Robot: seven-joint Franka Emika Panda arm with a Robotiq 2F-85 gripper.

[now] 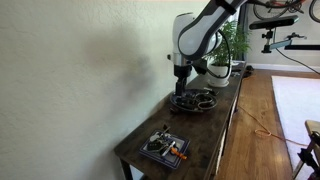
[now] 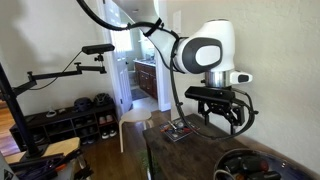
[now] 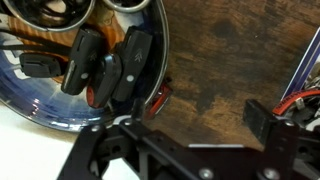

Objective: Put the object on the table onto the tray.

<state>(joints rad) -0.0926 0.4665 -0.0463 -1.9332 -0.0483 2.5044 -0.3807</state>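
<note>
The round dark tray (image 3: pixel 45 100) fills the upper left of the wrist view and holds black objects with red parts (image 3: pixel 105 62). One red and black piece (image 3: pixel 158 100) lies at the tray's rim. My gripper (image 3: pixel 200 118) is open and empty, with mostly bare wood of the dark brown table (image 3: pixel 230 55) between its fingers, just beside the tray. In both exterior views the gripper (image 1: pixel 181 77) (image 2: pixel 226 118) hangs a little above the tray (image 1: pixel 194 101) (image 2: pixel 250 166) on the table (image 1: pixel 205 130).
A small square dark tray with orange items (image 1: pixel 165 147) (image 2: pixel 180 128) sits near one end of the table. A potted plant (image 1: pixel 228 55) stands at the other end, behind the round tray. The wall runs along the table's long side.
</note>
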